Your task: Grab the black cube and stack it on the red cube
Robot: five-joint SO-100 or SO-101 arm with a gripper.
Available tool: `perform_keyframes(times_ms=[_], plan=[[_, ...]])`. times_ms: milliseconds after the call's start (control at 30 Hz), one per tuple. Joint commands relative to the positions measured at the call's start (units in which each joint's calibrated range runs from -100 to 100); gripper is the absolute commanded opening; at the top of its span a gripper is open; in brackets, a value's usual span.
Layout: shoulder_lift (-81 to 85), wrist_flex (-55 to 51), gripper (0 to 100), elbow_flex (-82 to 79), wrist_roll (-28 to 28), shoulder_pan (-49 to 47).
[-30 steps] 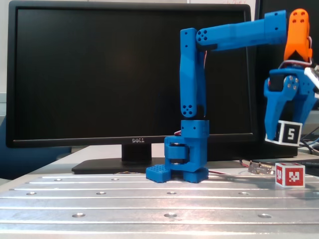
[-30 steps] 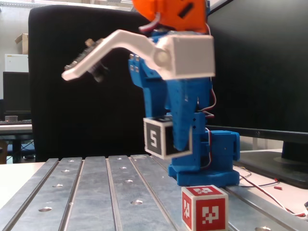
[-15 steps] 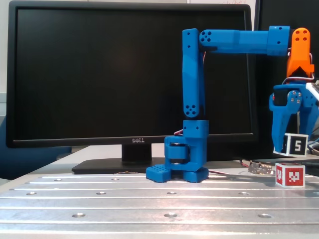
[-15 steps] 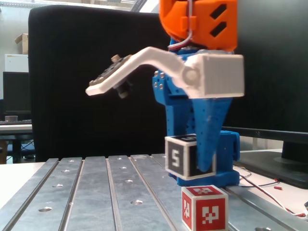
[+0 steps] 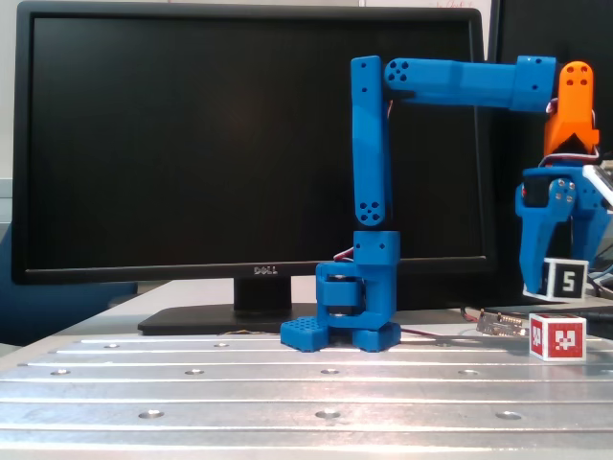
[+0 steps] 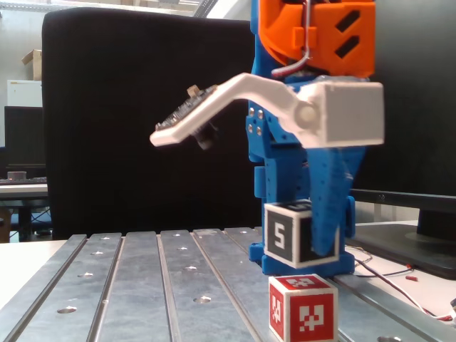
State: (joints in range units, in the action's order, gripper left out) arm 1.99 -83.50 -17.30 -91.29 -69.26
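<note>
— What do we see at the right edge of a fixed view?
— Our matte blue plastic arm reaches across, its gripper (image 5: 560, 278) pointing down, clamped on the black cube (image 5: 568, 280), white-edged with a 5.

— And the red cube (image 5: 556, 336)?
— It sits on the ribbed metal table (image 5: 239, 383), just beneath the held cube, a small gap between them.
</note>
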Motion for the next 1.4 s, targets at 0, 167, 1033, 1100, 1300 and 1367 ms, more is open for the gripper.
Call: perform_keyframes(times_ms=[0, 167, 1033, 1100, 1300, 1367], plan=[[5.4, 1.6, 17, -3.1, -0.9, -0.3], [10.9, 6.4, 17, -11.0, -1.3, -0.3], [8.1, 10.5, 18, -11.4, -8.6, -0.5], [8.4, 10.5, 18, -11.4, -8.6, -0.4], [8.5, 10.5, 17, -11.3, -8.6, 0.4], [8.5, 11.0, 18, -11.3, -8.6, 0.7]])
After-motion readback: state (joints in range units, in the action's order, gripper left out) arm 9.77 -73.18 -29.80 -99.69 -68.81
